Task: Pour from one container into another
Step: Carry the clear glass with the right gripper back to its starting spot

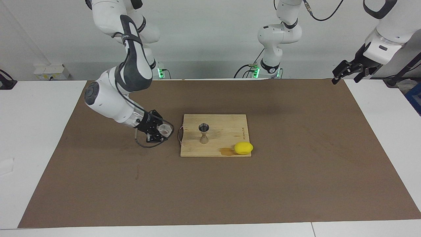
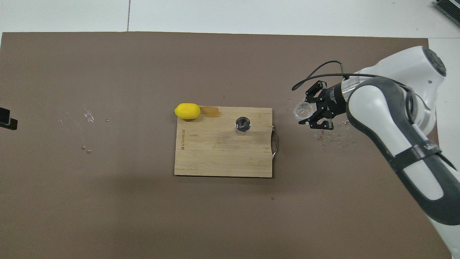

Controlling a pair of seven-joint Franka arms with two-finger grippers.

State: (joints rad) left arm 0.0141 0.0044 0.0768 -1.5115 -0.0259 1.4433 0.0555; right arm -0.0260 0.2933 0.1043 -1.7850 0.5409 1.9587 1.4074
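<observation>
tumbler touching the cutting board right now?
Apart. The overhead view shows bare brown mat between the tumbler, held in the right claw, and the board.

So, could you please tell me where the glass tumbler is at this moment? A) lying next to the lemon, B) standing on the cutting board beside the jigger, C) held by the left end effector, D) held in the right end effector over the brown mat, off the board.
D: the right end effector grips the glass tumbler, tilted, over the brown mat, beside the cutting board.
</observation>
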